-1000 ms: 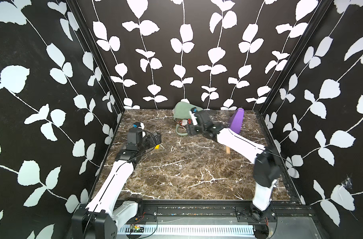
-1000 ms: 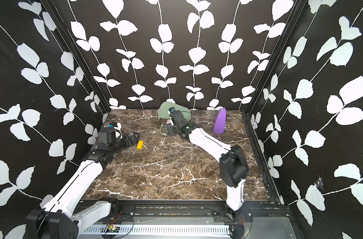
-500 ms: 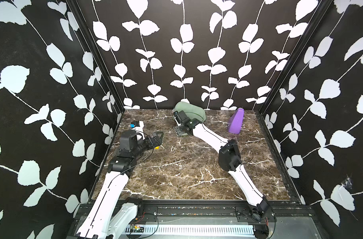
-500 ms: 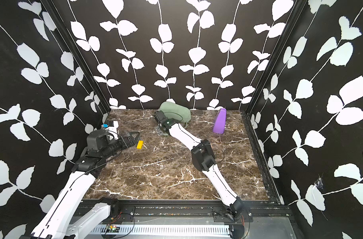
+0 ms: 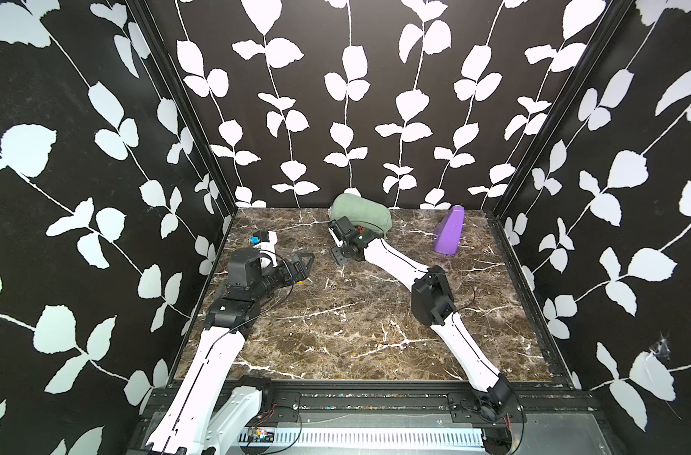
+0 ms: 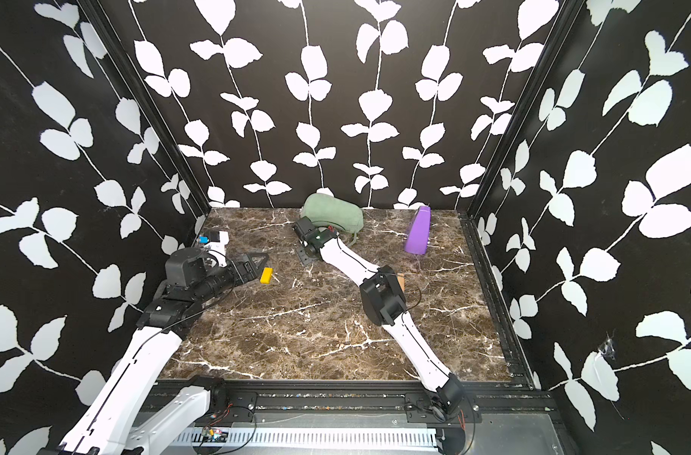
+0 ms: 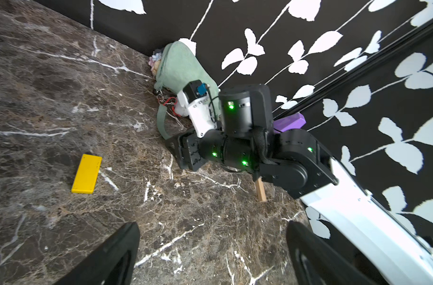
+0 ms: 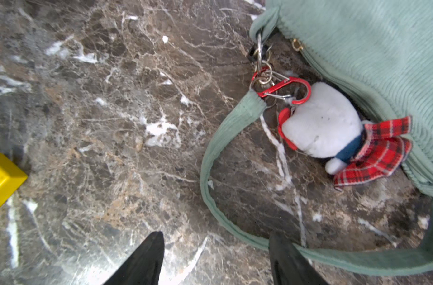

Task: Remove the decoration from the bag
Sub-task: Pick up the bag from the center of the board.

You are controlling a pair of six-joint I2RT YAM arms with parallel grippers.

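The right wrist view crops the bag [image 8: 373, 54] and yellow block [image 8: 0, 177]; the right arm [image 7: 247, 148] hides most of a wooden stick [image 7: 261, 193].

One sage-green corduroy bag [image 5: 361, 210] with one matching strap loop [image 8: 242, 113] is counted. One white plush doll in a red tartan skirt [image 8: 321, 125] and one red metal carabiner [image 8: 272, 90] are seen. One flat yellow plastic block [image 6: 266, 275], one purple hard plastic wedge [image 5: 449, 232] and one small wooden stick [image 7: 261, 191] are counted. Two white-and-black robot arms are counted, the left arm [image 5: 213, 362] and the right arm [image 5: 395, 260].
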